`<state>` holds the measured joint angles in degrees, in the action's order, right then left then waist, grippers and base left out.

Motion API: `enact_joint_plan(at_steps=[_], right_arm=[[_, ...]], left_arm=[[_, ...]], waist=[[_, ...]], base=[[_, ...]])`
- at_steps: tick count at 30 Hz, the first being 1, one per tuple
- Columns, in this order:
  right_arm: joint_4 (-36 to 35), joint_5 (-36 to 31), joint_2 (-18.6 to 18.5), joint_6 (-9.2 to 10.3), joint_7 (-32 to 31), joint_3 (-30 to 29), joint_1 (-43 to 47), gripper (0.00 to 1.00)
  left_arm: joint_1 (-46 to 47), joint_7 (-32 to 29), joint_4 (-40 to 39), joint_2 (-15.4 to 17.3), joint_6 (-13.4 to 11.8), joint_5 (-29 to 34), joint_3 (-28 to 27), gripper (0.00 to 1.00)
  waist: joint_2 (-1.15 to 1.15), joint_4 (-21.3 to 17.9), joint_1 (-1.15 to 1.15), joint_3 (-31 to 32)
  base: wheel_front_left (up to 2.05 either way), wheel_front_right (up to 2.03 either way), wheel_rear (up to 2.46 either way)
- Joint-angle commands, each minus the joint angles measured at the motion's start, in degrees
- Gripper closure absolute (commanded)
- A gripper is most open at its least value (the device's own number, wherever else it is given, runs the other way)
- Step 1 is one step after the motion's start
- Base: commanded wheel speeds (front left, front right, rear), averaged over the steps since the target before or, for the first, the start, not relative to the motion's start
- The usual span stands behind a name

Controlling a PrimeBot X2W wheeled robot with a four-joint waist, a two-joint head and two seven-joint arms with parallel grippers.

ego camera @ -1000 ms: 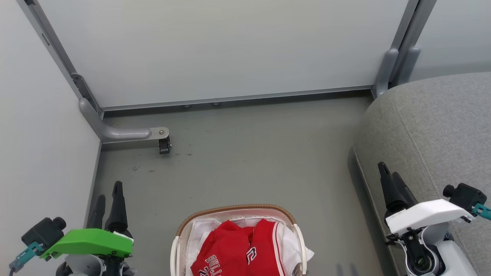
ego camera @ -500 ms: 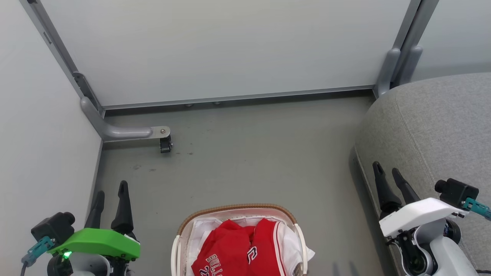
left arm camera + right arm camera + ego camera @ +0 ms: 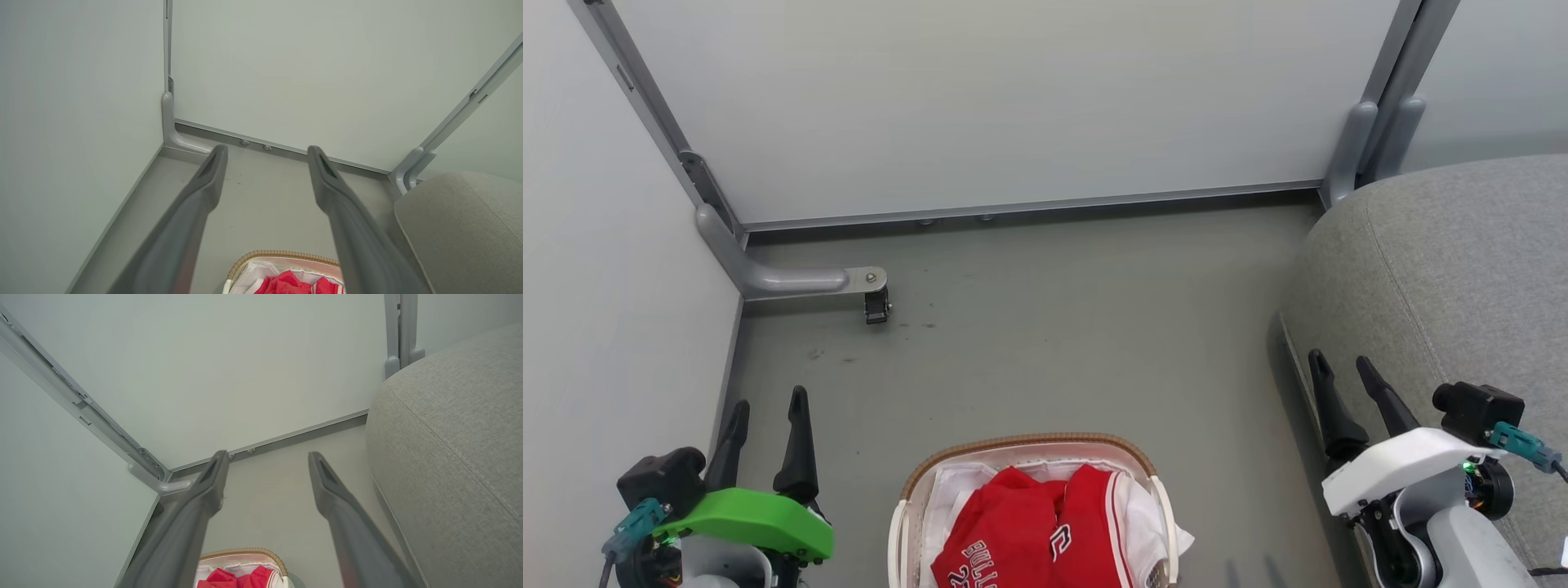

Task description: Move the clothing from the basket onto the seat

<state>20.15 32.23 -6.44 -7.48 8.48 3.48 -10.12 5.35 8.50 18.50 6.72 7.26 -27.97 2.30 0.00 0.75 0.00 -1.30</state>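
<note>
Partitioned booth — pale panels [image 3: 1013,98], grey sofa [image 3: 1462,269]

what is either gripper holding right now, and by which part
Nothing is held. The left gripper and the right gripper both stand open and empty, and the red jerseys lie in the laundry basket, clear of both.

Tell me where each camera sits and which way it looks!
Head view: on the robot's head, looking down at the floor, the basket of clothing and the seat; left gripper and right gripper show, both open.
Left wrist view: on the left wrist, looking along its fingers toward the wall.
Right wrist view: on the right wrist, looking along its fingers toward the same wall.
All three share basket, clothing and seat.
</note>
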Motion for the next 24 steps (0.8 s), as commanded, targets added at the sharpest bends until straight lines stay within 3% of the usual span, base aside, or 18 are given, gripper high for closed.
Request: enact_joint_plan(at_steps=[1, 24], right_arm=[[-0.08, -1.69, -0.55, -0.01, 0.59, 0.11, -1.20, 0.00], [2.09, -14.36, -0.01, -0.02, 3.61, 0.00, 0.71, 0.00]], left_arm=[[0.73, 0.57, -0.31, 0.70, -0.14, 1.74, 0.29, 0.00], [-1.54, 3.59, 0.39, 0.05, -0.31, 13.46, 0.53, 0.00]], waist=[[0.00, 0.02, 0.00, 0.08], [0.00, 0.09, 0.00, 0.45]], base=[[0.00, 0.00, 0.00], [0.00, 0.00, 0.00]])
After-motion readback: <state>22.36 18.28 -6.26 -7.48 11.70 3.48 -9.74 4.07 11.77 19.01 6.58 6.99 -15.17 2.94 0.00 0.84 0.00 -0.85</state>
